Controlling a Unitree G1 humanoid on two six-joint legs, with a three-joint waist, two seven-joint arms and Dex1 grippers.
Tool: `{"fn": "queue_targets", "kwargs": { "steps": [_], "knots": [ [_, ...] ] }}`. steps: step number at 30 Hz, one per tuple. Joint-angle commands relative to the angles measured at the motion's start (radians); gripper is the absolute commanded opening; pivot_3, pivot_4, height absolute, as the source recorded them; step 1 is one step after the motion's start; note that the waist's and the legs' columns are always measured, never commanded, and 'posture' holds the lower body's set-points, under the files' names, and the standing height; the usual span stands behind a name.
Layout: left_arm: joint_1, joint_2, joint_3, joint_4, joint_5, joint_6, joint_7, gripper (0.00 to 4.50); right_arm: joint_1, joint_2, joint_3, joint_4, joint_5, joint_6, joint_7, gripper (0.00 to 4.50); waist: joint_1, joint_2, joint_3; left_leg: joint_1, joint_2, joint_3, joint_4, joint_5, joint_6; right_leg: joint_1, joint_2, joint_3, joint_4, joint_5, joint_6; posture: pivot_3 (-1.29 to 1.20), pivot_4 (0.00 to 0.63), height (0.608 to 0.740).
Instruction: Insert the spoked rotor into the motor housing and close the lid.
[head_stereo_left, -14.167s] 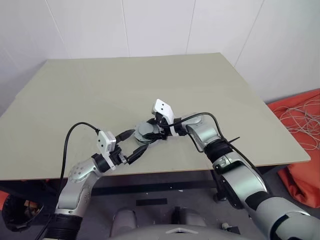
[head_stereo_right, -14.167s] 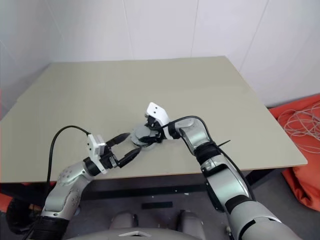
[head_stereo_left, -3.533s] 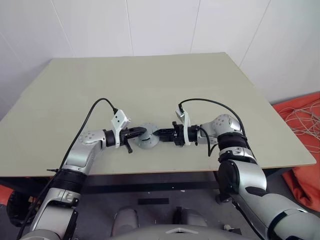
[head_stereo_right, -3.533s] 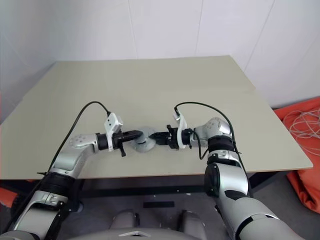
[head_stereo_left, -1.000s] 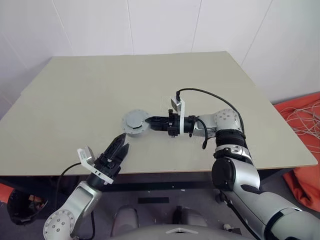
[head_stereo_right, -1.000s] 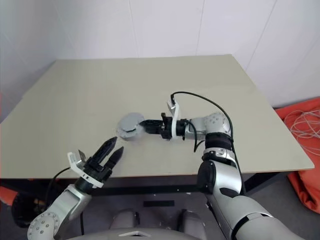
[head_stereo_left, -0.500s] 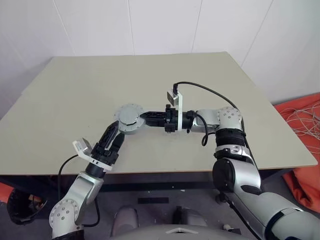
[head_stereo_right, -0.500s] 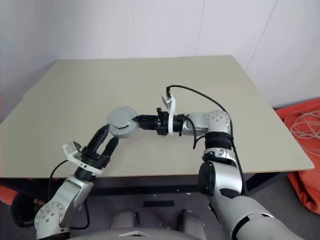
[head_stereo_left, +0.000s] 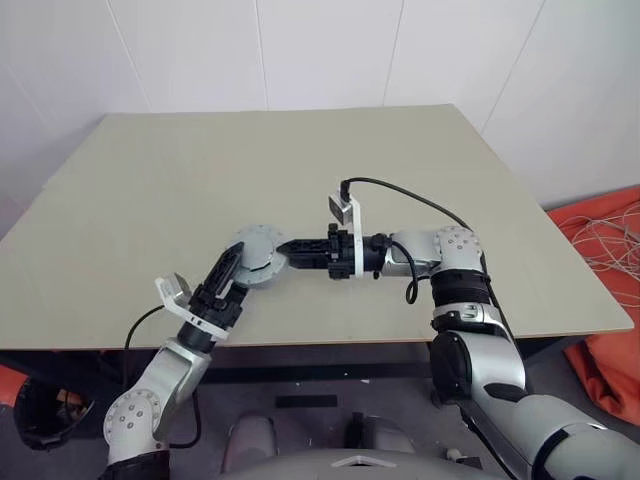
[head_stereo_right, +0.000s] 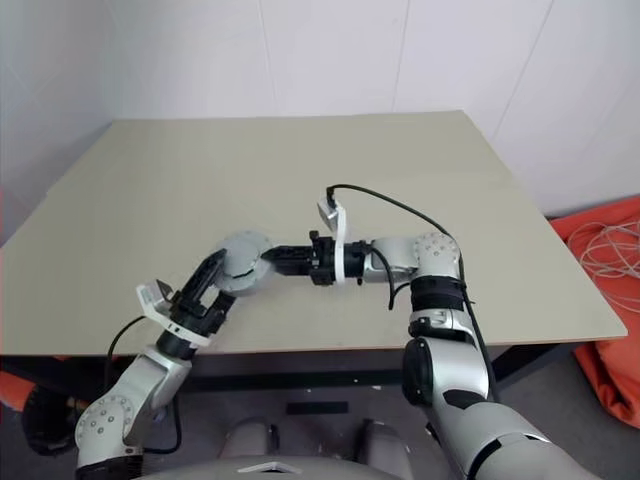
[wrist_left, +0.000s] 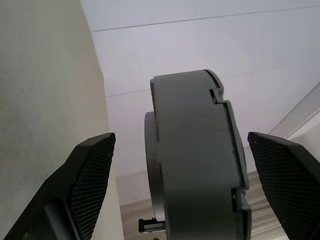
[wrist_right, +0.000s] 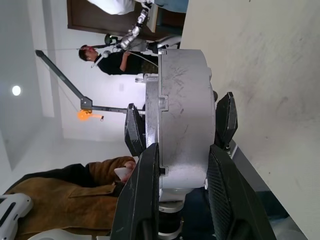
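Grey round motor housing (head_stereo_left: 257, 253), notched rim, gripped by right tool (head_stereo_left: 287, 250); left tool (head_stereo_left: 228, 271) wide

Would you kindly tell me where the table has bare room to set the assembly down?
The beige table lies bare toward the white wall and both side edges. It is crowded near the front edge, where the right gripper holds the round grey metal motor assembly between the left gripper's open fingers.
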Motion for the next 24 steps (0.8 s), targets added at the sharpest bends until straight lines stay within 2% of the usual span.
{"fn": "queue_targets", "kwargs": {
  "steps": [1,4,9,10,24],
  "knots": [
    [-0.014,0.013,-0.007,-0.004,-0.012,0.021,-0.019,4.50,-0.011,0.001,-0.007,-0.048,0.100,0.004,-0.016,1.09,0.000,0.000,0.000,0.000,0.000,0.000,0.000,0.000,0.000,0.000,0.000,0.000,0.000,0.000,0.000,0.00,0.000,0.740],
    [-0.014,0.018,-0.007,0.001,-0.017,0.033,-0.018,3.93,-0.009,0.001,-0.006,-0.049,0.116,0.004,-0.035,1.09,0.000,0.000,0.000,0.000,0.000,0.000,0.000,0.000,0.000,0.000,0.000,0.000,0.000,0.000,0.000,0.00,0.000,0.740],
    [-0.007,0.021,-0.004,-0.003,-0.023,0.044,-0.023,2.35,-0.010,0.005,-0.011,-0.046,0.126,0.004,-0.056,1.09,0.000,0.000,0.000,0.000,0.000,0.000,0.001,0.000,0.000,0.000,0.000,0.000,0.000,0.000,0.001,0.00,0.000,0.740],
    [-0.003,0.023,-0.005,-0.006,-0.027,0.048,-0.022,2.16,-0.009,0.007,-0.012,-0.045,0.127,0.004,-0.059,1.09,0.000,-0.001,0.000,0.000,0.000,0.000,0.001,0.000,0.000,0.000,0.000,0.000,0.000,0.000,0.001,0.00,0.000,0.740],
    [0.021,0.020,-0.003,-0.030,-0.058,0.042,-0.017,2.16,0.000,0.014,-0.012,-0.050,0.118,0.002,-0.072,1.09,0.000,-0.001,-0.001,0.000,0.000,0.000,0.002,0.000,0.000,0.001,0.000,0.000,0.001,0.001,0.001,0.00,0.000,0.740]
  ]
}}
